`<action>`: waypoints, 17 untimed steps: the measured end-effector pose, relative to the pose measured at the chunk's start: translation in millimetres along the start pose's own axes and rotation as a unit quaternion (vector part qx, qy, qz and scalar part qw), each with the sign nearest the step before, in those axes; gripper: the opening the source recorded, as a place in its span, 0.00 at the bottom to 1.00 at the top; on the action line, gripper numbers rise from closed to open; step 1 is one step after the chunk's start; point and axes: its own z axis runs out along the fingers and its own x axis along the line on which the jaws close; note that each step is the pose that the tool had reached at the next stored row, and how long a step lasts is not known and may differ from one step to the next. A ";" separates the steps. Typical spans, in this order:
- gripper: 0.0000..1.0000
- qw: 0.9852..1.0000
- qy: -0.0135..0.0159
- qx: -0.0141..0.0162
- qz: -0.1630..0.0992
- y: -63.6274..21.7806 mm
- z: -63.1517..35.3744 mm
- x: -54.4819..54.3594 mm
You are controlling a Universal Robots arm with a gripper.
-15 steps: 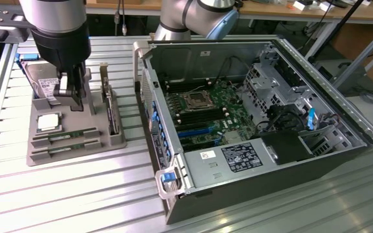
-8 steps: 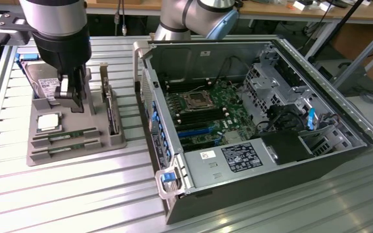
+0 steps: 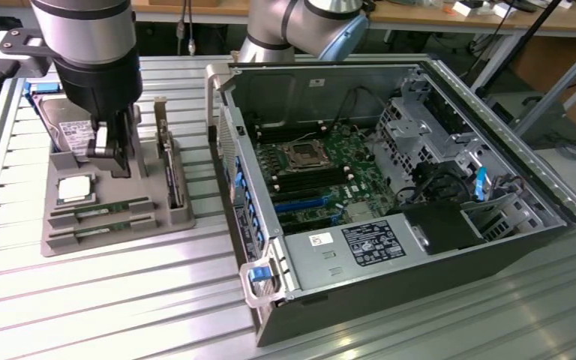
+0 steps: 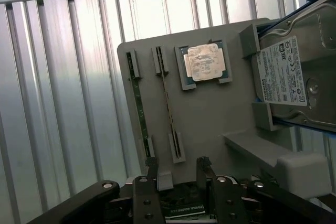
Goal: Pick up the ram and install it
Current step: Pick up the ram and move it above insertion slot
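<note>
- One slatted metal table [image 3: 118,300] carries everything you see; wooden benches [image 3: 438,16] run behind it.
- On the exterior view's left, a grey holder [image 3: 180,219] sits on the slats with a hard drive [image 3: 68,127], a silver processor [image 3: 76,189] and two ram sticks [image 3: 98,217] standing on edge in its narrow slots.
- Your gripper [image 3: 113,154] hangs above that holder, its fingers [image 4: 152,171] partly open and pinching nothing; the ram sticks lie apart from them.
- On the exterior view's right, the open computer case [image 3: 368,307] shows you its motherboard [image 3: 318,172].
</note>
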 end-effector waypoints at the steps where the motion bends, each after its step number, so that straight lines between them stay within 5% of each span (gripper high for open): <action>1: 0.42 1.000 0.000 0.000 0.000 0.0 1.4 0.1; 17: 0.42 1.000 0.000 0.000 0.000 -0.6 14.3 0.7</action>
